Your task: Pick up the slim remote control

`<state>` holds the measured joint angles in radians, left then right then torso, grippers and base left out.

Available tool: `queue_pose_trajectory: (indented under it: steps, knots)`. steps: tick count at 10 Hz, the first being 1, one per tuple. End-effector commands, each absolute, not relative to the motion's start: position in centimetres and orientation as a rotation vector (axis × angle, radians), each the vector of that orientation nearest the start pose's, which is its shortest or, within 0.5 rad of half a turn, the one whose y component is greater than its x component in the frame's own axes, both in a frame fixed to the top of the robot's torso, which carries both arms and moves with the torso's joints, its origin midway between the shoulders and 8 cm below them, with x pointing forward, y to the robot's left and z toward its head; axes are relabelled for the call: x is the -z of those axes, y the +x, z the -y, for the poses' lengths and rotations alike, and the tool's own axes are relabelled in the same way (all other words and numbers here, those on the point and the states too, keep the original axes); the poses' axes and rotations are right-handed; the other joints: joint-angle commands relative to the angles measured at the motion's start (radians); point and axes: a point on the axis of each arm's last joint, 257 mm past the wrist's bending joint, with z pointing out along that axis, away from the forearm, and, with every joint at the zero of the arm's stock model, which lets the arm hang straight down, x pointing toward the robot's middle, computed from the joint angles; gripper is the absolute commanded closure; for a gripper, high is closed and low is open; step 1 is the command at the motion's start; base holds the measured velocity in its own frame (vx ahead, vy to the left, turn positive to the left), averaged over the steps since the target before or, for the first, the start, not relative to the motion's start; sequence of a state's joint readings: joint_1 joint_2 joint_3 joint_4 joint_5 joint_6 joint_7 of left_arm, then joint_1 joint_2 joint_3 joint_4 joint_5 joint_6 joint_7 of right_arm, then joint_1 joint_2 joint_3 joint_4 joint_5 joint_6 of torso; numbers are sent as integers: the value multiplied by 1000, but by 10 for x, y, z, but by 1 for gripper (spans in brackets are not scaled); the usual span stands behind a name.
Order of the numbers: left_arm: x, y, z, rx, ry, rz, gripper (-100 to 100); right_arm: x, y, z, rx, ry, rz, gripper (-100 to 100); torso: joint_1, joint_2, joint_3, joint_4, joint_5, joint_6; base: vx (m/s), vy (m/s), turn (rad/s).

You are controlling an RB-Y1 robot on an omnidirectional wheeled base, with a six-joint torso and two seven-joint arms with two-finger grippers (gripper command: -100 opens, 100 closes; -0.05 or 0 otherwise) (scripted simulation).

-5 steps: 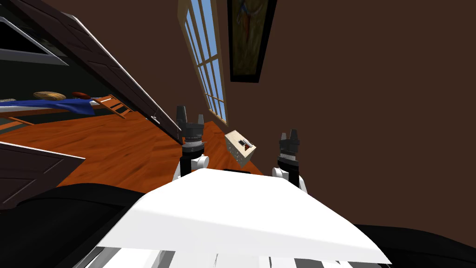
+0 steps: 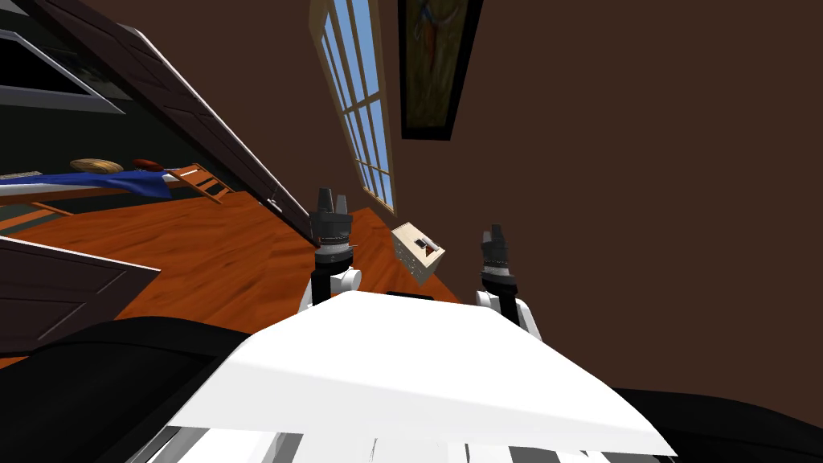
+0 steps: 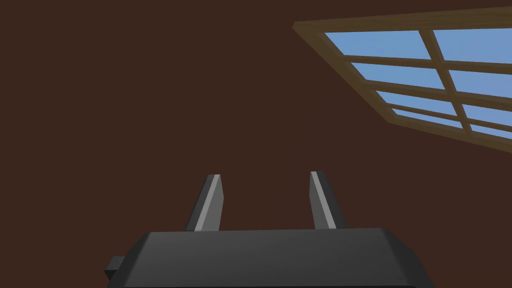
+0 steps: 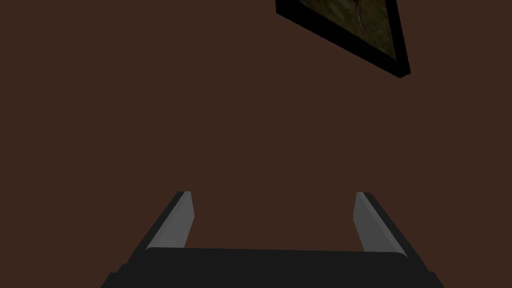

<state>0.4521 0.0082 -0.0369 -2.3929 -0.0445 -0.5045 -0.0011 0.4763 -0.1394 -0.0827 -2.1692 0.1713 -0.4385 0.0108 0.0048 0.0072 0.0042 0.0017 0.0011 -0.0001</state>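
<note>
The left gripper is raised, its 2 fingers parted on nothing, with a narrower gap than the other's. Between the arms and farther off, a beige stand by the wall bears small dark shapes on top, 1 likely the slim remote control. It is probably light, rigid and smooth, best pinched across its narrow width near mid-length. The right gripper is also raised, jaws wide apart and empty.

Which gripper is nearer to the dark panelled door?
Left. The left gripper is right beside the door's near edge; the right gripper is farther, on the other side of the beige box.
</note>
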Motion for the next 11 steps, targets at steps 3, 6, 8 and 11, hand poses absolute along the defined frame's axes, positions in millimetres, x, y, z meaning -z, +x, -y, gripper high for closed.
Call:
queue_pose_trajectory:
  steps: [3,6,8,11]
  knots:
    - [-88,321,-251,1360,-499,-530,0,57,385,290,-938,449,-1037,-100,1,0,0,0,0,0,-88,80,31]
    - [-88,321,-251,1359,-499,-530,0,89,393,295,-833,374,-1147,-100,2,-4,-2,-1,0,0,-36,87,55]
    - [-88,321,-251,1359,-499,-530,0,108,396,299,-778,338,-1206,-100,0,-6,-3,-1,0,0,-24,62,54]
    - [-88,321,-251,1359,-499,-530,0,151,399,311,-667,266,-1327,-100,-1,-6,-4,-1,0,0,-13,77,72]
